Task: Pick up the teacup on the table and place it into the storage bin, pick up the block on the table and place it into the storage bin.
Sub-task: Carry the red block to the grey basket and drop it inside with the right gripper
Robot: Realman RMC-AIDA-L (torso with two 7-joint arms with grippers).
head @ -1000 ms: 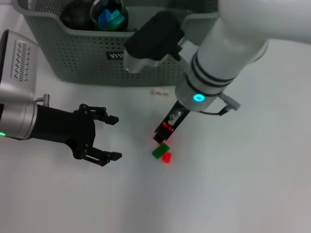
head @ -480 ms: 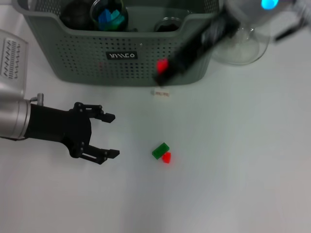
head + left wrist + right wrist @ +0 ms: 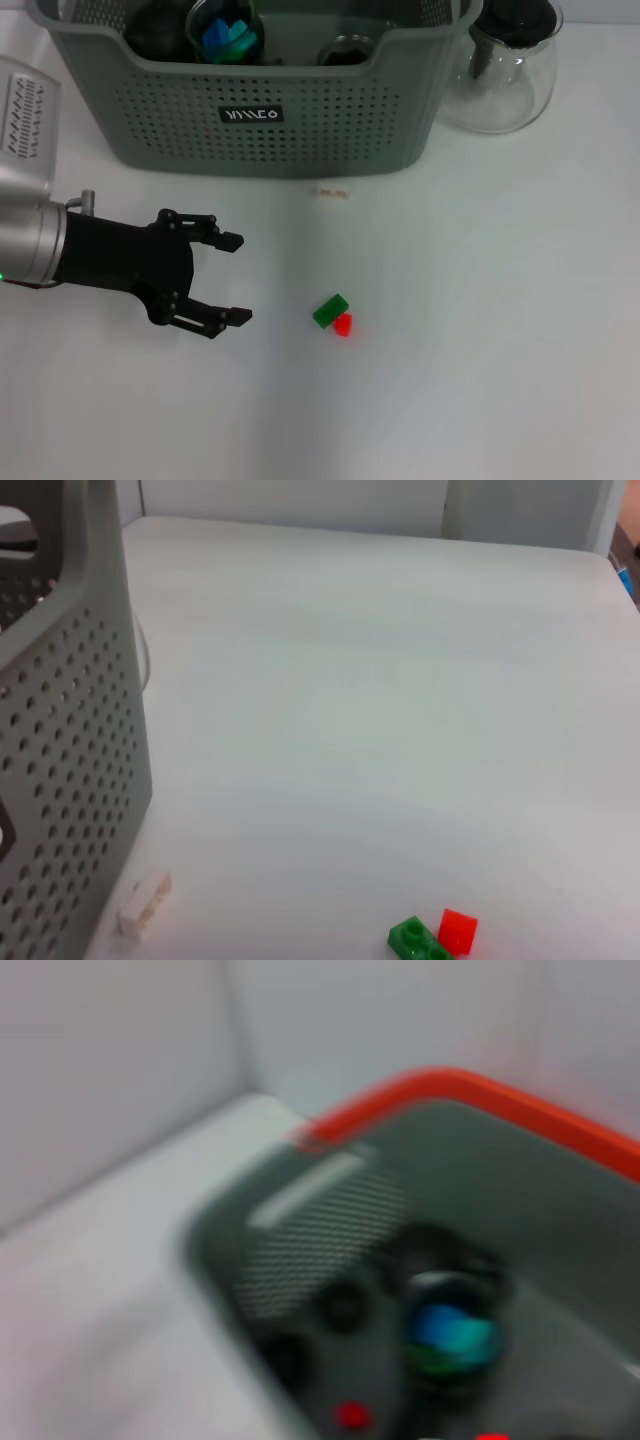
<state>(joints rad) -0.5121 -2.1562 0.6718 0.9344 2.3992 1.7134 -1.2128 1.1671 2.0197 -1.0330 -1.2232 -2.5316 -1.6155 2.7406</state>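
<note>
Head view: left tool [image 3: 233,279] gapes wide, empty, green block [image 3: 329,310] near.

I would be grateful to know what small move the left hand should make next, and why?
Probably a short slide toward the green block. The left hand hangs open above the table, empty, level with the green block and the red block touching it, both outside the storage bin. The right hand is absent from the head view; its wrist camera looks into the bin.
</note>
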